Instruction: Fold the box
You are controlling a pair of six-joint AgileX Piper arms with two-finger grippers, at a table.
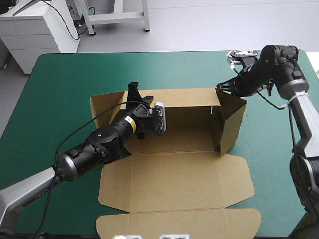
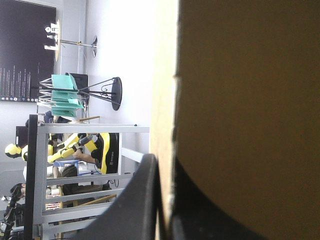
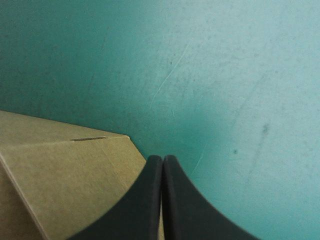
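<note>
The brown box (image 1: 174, 184) lies mid-table with its back wall (image 1: 189, 97) and right wall (image 1: 232, 124) raised and its lid flat toward the front edge. My left gripper (image 1: 133, 90) is at the back wall, left of its middle. In the left wrist view the board (image 2: 240, 100) runs edge-on between its fingers (image 2: 140, 200), which are shut on it. My right gripper (image 1: 223, 86) hovers just outside the box's rear right corner. Its fingers meet in one arch (image 3: 162, 159) over the teal-green cover (image 3: 225, 75), with the box's corner (image 3: 65, 185) beside them, not between them.
A side flap (image 1: 102, 107) of the box leans outward left of my left gripper. The lid's outer flap (image 1: 179, 221) reaches close to the table's front edge. Bare teal-green cover (image 1: 60, 84) spreads left of and behind the box.
</note>
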